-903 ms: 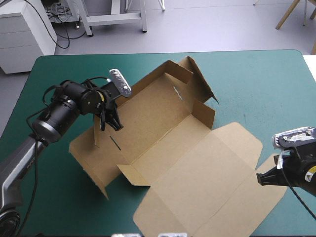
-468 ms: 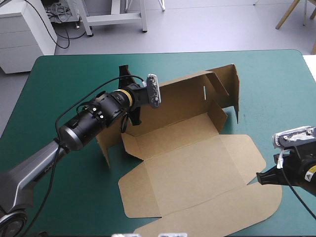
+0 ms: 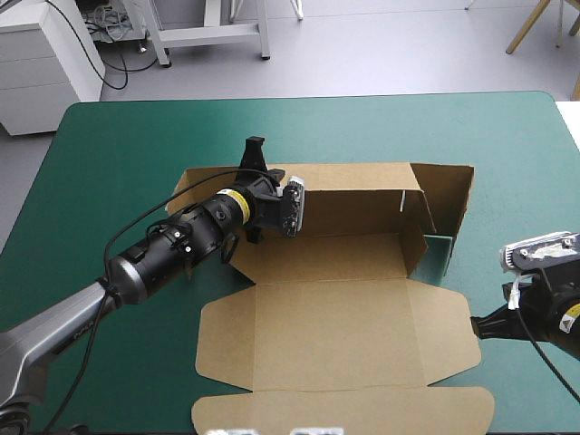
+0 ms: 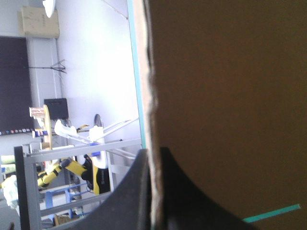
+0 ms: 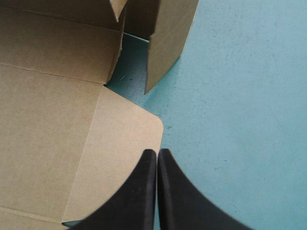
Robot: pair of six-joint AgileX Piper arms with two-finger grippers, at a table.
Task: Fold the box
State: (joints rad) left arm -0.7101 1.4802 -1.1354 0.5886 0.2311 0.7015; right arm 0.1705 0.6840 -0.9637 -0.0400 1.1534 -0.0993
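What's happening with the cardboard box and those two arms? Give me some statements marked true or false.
The left fingers pinch the far wall of the box. True.
The right fingers grip the lid. False: they are shut on nothing, beside the lid's rounded corner.
The lid lies flat on the teal-green cover. True.
The whole box lies flat. False: the far wall and the right end flap stand up.
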